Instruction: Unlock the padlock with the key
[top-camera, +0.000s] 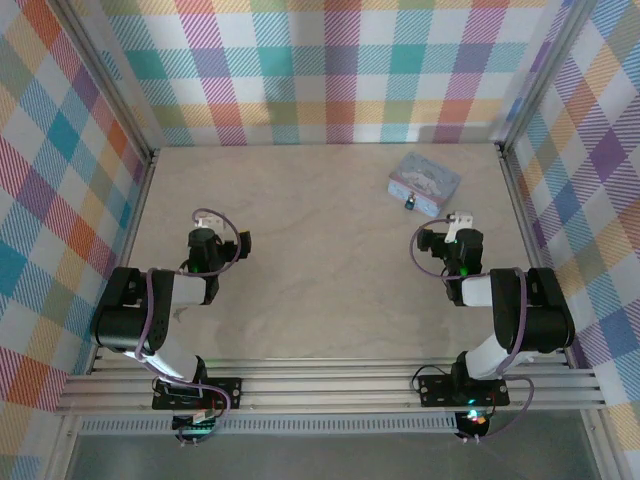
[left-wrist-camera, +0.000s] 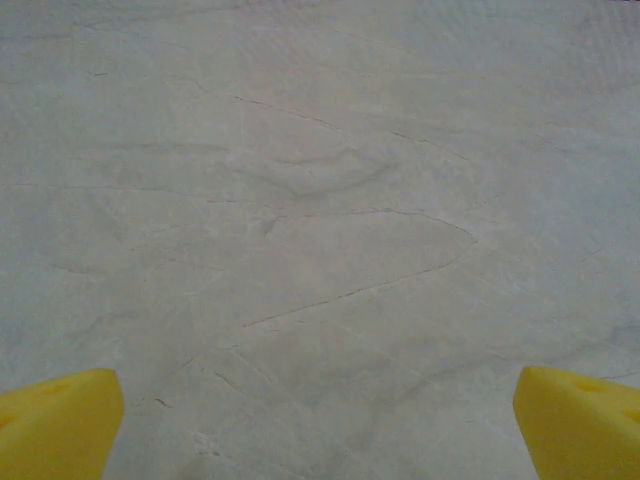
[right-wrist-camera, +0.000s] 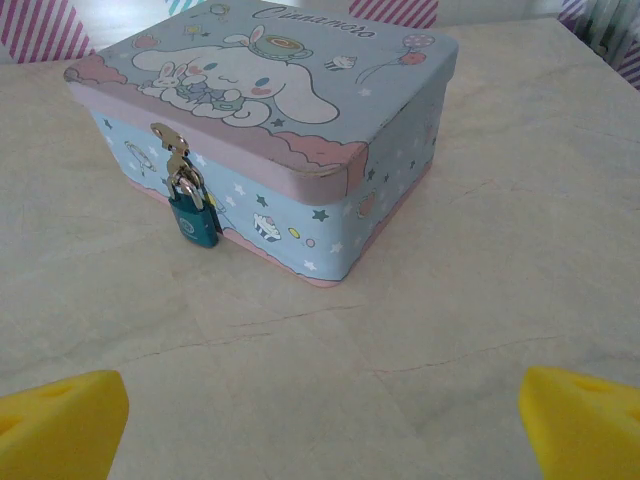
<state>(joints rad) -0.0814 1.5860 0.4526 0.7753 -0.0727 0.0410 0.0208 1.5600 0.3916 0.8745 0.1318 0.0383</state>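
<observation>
A small teal padlock (right-wrist-camera: 193, 221) hangs shut from the brass hasp on the front of a pale blue cartoon-printed tin box (right-wrist-camera: 300, 110). In the top view the box (top-camera: 426, 180) sits at the back right of the table, the padlock (top-camera: 409, 202) a dark speck on its near side. My right gripper (top-camera: 452, 232) hovers just short of the box. Its yellow fingertips (right-wrist-camera: 62, 420) stand wide apart, so the right gripper (right-wrist-camera: 320, 425) is open and holds nothing. My left gripper (top-camera: 212, 238) is over the left side of the table. The left gripper (left-wrist-camera: 320, 425) is open above bare table top. The key is out of view.
The pale marble-patterned table (top-camera: 320, 290) is fenced by plaid-covered walls (top-camera: 330, 70) at the back and both sides. Metal rails (top-camera: 330, 385) run along the near edge where both arm bases are bolted. There is open room in the middle of the table between the arms.
</observation>
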